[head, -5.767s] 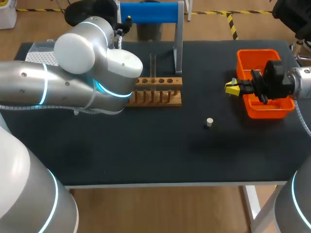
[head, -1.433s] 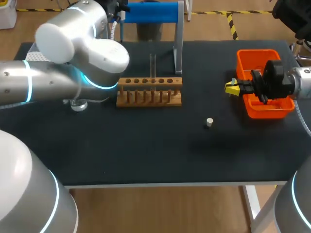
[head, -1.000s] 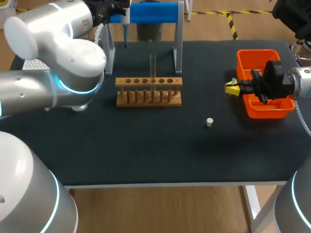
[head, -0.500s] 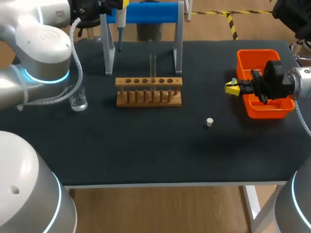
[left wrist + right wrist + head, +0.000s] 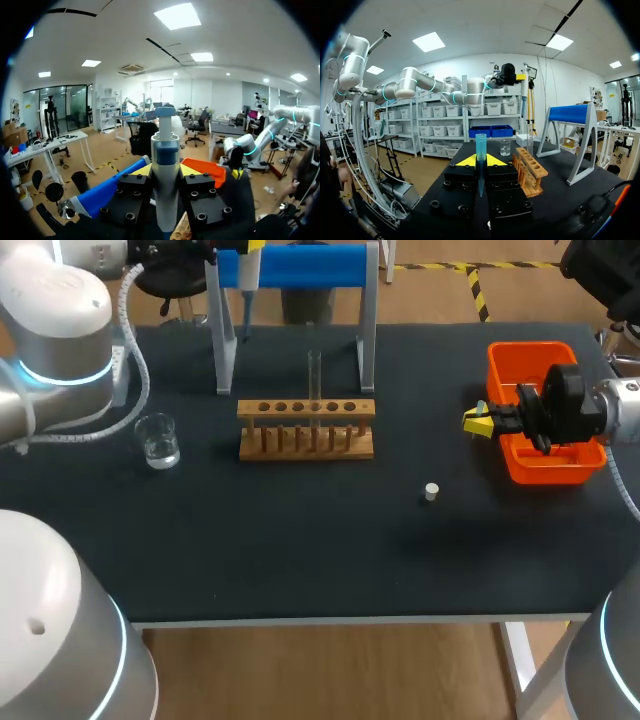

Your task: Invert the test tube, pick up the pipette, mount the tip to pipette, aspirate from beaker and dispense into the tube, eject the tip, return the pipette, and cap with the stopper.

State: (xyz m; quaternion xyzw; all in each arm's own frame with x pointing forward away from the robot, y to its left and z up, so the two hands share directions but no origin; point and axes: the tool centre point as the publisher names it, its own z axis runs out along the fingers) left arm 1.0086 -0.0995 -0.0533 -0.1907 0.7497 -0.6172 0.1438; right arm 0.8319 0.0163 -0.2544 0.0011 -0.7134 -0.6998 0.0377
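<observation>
Far left corner of the counter (image 5: 300, 550) first: the left tool (image 5: 165, 171) is clenched on the pipette (image 5: 165, 145), fingers pressed to either side of its body. It holds the pipette up beside the blue stand (image 5: 300, 265), nose pointing down. Near the left edge stands the beaker (image 5: 158, 440). Mid-counter is the wooden rack (image 5: 307, 430) with the test tube (image 5: 314, 375) upright in it, and the stopper (image 5: 431, 491) lies loose toward the front right. By the right edge, beside the orange bin (image 5: 545, 468), the right tool (image 5: 478, 422) grips the blue tip (image 5: 480, 150), its wide mouth facing up above the fingers. This looks like the mounting step, and pipette and tip are well apart, with most of the counter between them. To do it well, line the pipette's nose dead straight with the tip's mouth before contact. Then press firmly along that one axis with no sideways wobble, while the right tool braces the tip.
</observation>
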